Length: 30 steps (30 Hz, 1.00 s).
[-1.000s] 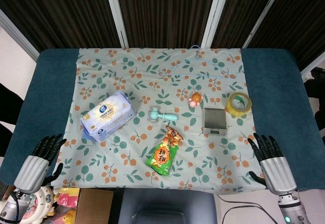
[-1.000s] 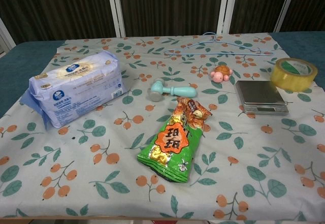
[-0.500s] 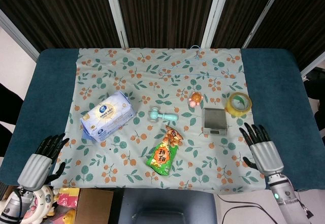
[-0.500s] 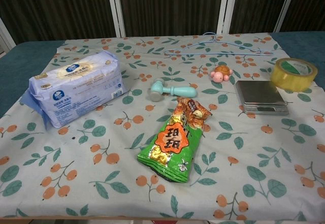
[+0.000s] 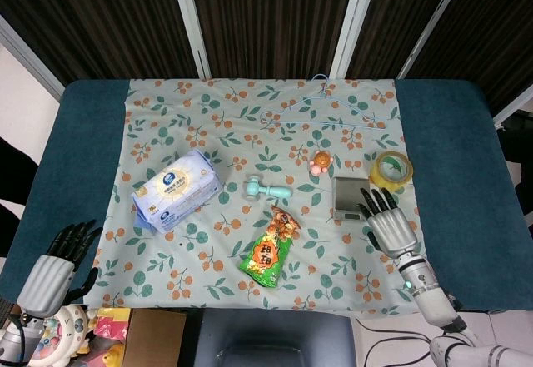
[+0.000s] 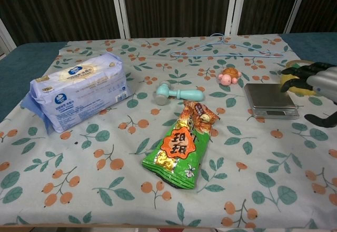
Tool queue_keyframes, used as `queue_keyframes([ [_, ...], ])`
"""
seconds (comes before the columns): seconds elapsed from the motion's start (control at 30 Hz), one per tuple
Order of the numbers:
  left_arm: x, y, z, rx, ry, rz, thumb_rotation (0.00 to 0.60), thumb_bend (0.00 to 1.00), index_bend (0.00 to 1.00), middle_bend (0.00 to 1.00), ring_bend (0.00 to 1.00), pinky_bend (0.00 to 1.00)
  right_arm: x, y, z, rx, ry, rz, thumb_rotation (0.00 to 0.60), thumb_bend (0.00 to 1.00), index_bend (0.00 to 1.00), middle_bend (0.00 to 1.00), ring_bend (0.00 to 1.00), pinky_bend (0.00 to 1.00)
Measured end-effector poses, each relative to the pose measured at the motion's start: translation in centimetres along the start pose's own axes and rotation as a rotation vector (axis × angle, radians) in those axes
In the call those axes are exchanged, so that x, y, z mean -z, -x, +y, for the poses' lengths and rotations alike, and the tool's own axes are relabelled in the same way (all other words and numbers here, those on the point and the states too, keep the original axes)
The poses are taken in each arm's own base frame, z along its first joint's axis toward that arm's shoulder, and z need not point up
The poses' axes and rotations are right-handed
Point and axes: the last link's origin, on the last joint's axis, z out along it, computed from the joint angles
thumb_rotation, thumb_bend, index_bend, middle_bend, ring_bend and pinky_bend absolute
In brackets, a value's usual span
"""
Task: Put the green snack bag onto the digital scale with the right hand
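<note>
From the head view, my right hand (image 5: 390,224) hovers open, fingers spread, at the lower right of the digital scale (image 5: 351,197). The green snack bag (image 5: 268,251) lies on the bench, lower centre. My left hand (image 5: 54,265) rests open, lower left.

In the chest view, my right hand (image 6: 315,86) enters at the right edge beside the digital scale (image 6: 269,99); the green snack bag (image 6: 179,147) lies centre.

Lab-like test table (image 5: 450,134), dark curtains (image 5: 275,17)
</note>
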Motion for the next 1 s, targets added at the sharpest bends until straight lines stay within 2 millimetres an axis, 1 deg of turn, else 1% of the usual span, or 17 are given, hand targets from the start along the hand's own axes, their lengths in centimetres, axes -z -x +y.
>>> queue_keyframes([
  [0.13, 0.1, -0.1, 0.0, -0.002, 0.001, 0.004, 0.600, 0.48, 0.00, 0.00, 0.00, 0.10, -0.4, 0.5, -1.4, 0.016, -0.034, -0.014, 0.600, 0.53, 0.33, 0.00, 0.00, 0.00],
  [0.33, 0.3, -0.2, 0.1, 0.000, 0.005, 0.006, 0.600, 0.48, 0.00, 0.00, 0.00, 0.10, -0.9, 0.8, -2.6, 0.035, -0.050, -0.031, 0.600, 0.53, 0.33, 0.00, 0.00, 0.00],
  [0.73, 0.4, -0.4, 0.1, 0.006, 0.007, 0.011, 0.600, 0.48, 0.00, 0.00, 0.01, 0.10, -1.4, 1.1, -3.6, 0.052, -0.049, -0.061, 0.600, 0.53, 0.34, 0.00, 0.00, 0.00],
  [1.0, 0.5, -0.4, 0.1, 0.006, 0.010, 0.013, 0.600, 0.48, 0.00, 0.00, 0.01, 0.10, -1.8, 1.1, -3.7, 0.056, -0.037, -0.074, 0.600, 0.53, 0.34, 0.00, 0.00, 0.00],
])
